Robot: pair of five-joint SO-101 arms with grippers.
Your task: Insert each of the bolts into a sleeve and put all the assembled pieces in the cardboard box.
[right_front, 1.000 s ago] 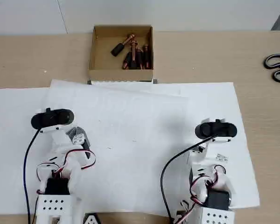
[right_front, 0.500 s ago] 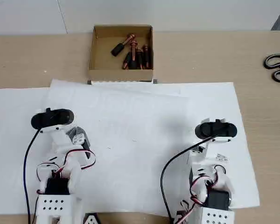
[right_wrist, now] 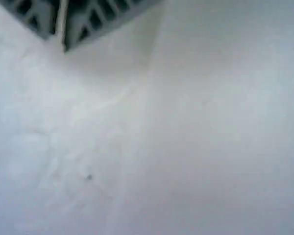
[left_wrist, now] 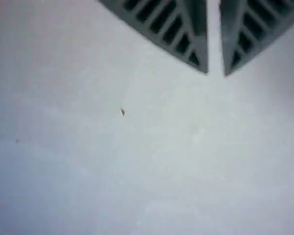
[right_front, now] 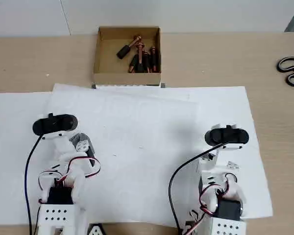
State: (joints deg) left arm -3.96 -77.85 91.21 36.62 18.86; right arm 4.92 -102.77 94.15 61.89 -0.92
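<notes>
**All bolts in the box, both grippers over bare paper**

The wooden bench (right_front: 29, 58) carries overlapping sheets of white paper (right_front: 152, 122) that cover most of its near half. On the paper, one arm (right_front: 63, 152) sits folded near the near-left corner and a second arm (right_front: 220, 166) toward the near-right corner.

The cardboard box (right_front: 96, 56) stands open-topped by the far edge of the bench, left of its middle and just beyond the far edge of the paper. It is well apart from both arms. Black-handled scissors (right_front: 291, 68) lie at the bench's right edge.

Inside the box lie copper-coloured bolts (right_front: 140, 48) seated in black sleeves (right_front: 122, 52). Several are bunched against its right side and one lies slanted near the middle.

The left gripper (left_wrist: 216, 72) hangs just above plain paper, its jaws drawn to a narrow slit with nothing between them. The right gripper (right_wrist: 60, 41) is likewise clenched on nothing, close over the sheet.
</notes>
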